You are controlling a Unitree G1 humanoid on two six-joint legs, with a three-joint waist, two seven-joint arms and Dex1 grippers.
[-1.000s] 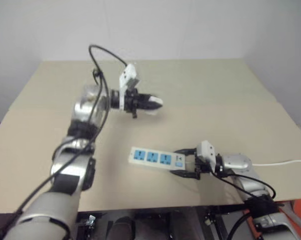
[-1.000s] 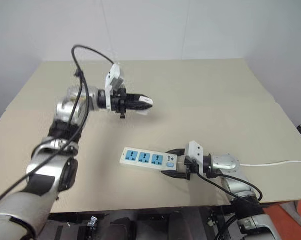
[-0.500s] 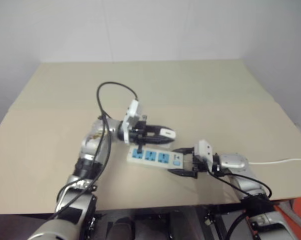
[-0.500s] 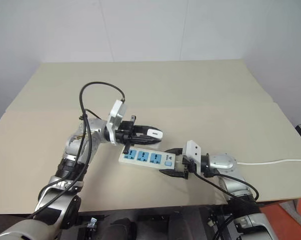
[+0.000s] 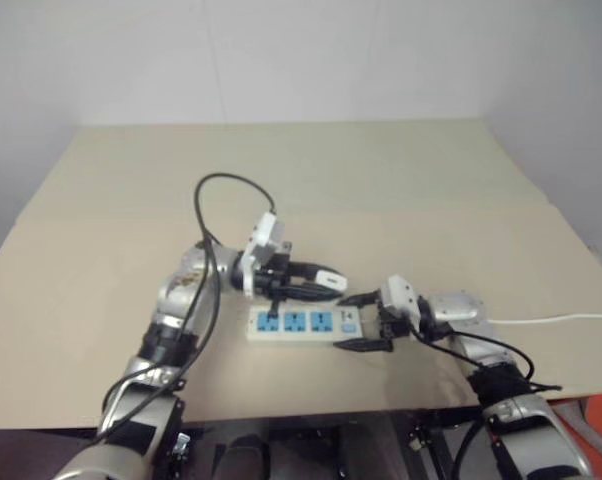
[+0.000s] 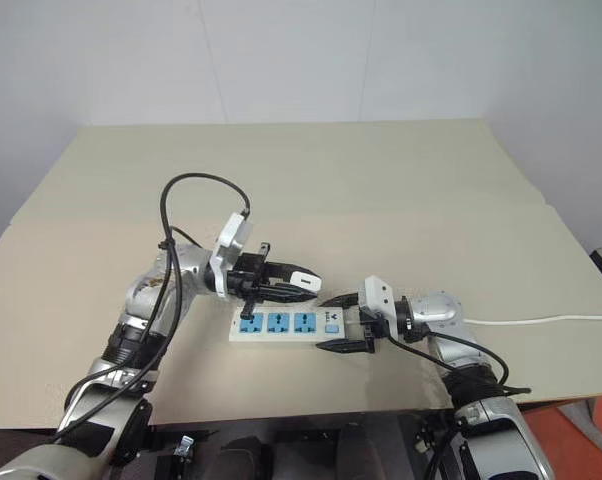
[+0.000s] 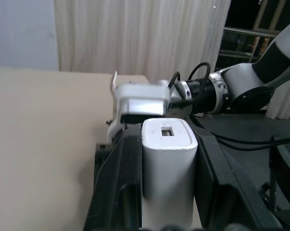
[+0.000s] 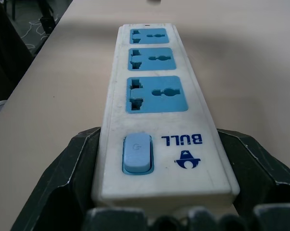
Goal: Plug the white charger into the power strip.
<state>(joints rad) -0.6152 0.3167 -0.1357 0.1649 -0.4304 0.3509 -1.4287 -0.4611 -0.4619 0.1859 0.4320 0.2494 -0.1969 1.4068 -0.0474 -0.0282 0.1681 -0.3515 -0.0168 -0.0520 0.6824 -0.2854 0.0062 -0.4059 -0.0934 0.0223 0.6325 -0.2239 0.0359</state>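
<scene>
The white charger (image 7: 168,178) is clamped between my left gripper's black fingers (image 7: 128,183), and the left gripper (image 5: 319,282) is shut on it. It hovers level just above and behind the power strip (image 5: 299,323), pointing toward my right hand. The strip lies flat on the tan table (image 5: 401,200), its three blue sockets (image 8: 157,94) facing up. Its switch end (image 8: 137,154) sits between my right gripper's fingers (image 8: 70,178), which press both long sides. The right gripper (image 5: 359,322) is shut on that end.
A thin white cord (image 5: 556,319) runs off the table's right side behind my right arm. The table's front edge (image 5: 311,405) lies close below the strip. A black cable (image 5: 226,185) loops up from my left wrist.
My left arm has come down and back from the table's middle with the charger, ending just over the strip. The right gripper has swung the strip slightly, so it lies more level.
</scene>
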